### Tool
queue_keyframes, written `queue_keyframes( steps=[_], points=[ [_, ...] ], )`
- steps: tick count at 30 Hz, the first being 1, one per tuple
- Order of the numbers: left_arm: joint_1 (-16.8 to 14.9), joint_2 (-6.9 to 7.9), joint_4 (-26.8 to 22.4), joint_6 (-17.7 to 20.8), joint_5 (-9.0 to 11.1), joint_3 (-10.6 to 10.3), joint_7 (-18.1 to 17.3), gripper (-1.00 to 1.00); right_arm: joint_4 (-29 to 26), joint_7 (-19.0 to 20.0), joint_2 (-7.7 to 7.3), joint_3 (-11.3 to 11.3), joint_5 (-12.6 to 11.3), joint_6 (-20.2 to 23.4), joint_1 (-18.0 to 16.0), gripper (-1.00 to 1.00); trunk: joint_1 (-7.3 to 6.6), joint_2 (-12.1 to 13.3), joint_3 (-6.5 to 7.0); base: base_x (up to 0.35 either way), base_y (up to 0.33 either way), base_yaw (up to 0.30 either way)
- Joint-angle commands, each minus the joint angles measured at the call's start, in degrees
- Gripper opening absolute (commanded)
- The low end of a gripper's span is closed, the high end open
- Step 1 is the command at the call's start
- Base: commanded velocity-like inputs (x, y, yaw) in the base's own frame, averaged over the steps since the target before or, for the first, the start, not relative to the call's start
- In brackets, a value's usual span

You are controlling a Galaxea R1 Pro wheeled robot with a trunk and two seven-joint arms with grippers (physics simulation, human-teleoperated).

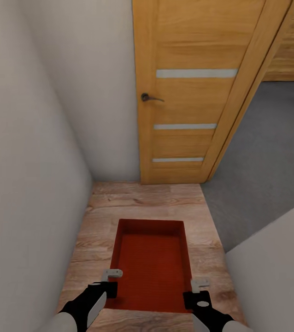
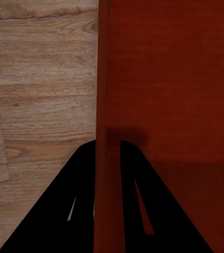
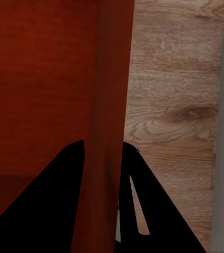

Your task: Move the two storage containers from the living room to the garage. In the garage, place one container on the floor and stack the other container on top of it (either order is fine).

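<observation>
The robot carries one storage container (image 1: pixel 152 263) in front of it, above the wood floor (image 1: pixel 142 200) of a narrow hall. The left gripper (image 1: pixel 104 287) pinches the bin's left wall, and the right gripper (image 1: pixel 197 291) pinches its right wall. In each wrist view a thin red wall (image 2: pixel 105 158) runs between two dark fingers (image 2: pixel 64 211), so both grippers are closed tight on the bin, one on each side. The bin stretches away ahead of both grippers, open side up and empty.

The bin looks light, I think, because its walls are thin and nothing is inside. It seems stiff enough to keep its shape. The thin walls could bend or slip if squeezed at one spot, so holding both long sides near the close end seems a good way.

Past the bin stands a wooden door (image 1: pixel 188 92) with a dark handle (image 1: pixel 150 97). To the right of it, grey floor (image 1: pixel 267 152) begins. I see no words or labels anywhere.
</observation>
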Motion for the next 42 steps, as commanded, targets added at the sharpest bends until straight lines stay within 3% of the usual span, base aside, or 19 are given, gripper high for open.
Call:
queue_keyframes(
  steps=[1,12,32,42],
  points=[
    [0.00,0.12,-0.25,0.24,1.08,-2.13,0.69,-1.00,-0.12,-0.12,-1.08,-0.50,-1.16,0.01,-0.03,-1.00,0.06,-0.09,-0.08,0.334,0.000,0.000],
    [-0.02,0.13,-0.35,0.15,0.93,-2.27,0.39,-1.00,-0.08,-0.11,-1.01,-0.50,-1.16,0.02,-0.03,-1.00,0.06,-0.09,-0.08,0.112,0.000,-0.043],
    [-0.03,0.14,-0.36,0.19,0.93,-2.37,0.39,-1.00,-0.09,-0.03,-1.02,-0.50,-1.16,0.05,-0.03,-1.00,0.06,-0.09,-0.08,0.001,0.000,-0.272],
    [-0.01,0.16,-0.27,0.21,0.92,-2.37,0.31,-1.00,-0.09,-0.03,-0.98,-0.50,-1.16,0.06,-0.03,-1.00,0.06,-0.09,-0.08,0.167,0.165,-0.026]
  ],
)
